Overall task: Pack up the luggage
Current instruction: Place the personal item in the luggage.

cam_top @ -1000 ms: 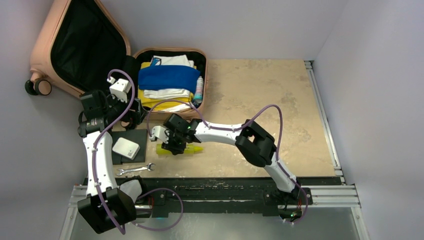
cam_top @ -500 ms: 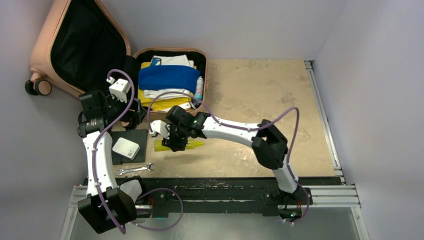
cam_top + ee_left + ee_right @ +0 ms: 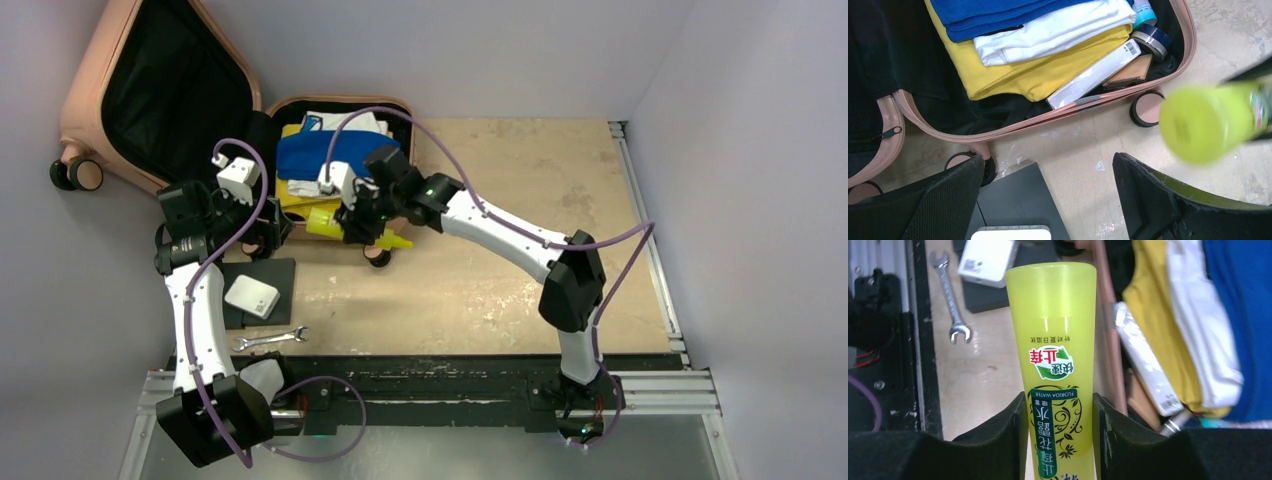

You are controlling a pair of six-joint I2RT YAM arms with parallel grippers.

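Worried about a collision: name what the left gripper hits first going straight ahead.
Likely bare table, just short of the luggage rim. The bottle hangs off that line, though depth is unclear.

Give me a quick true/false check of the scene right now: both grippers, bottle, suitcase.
1. The right gripper is shut on the yellow-green plastic bottle. True.
2. The left gripper holds the silver open-end wrench. False: it is open and empty, and the wrench lies apart from it.
3. The salmon-pink hard-shell suitcase is closed. False: its lid stands open.
4. A folded blue towel lies inside the suitcase. True.
5. The bottle lies inside the suitcase. False: the right gripper holds it near the suitcase's front rim.
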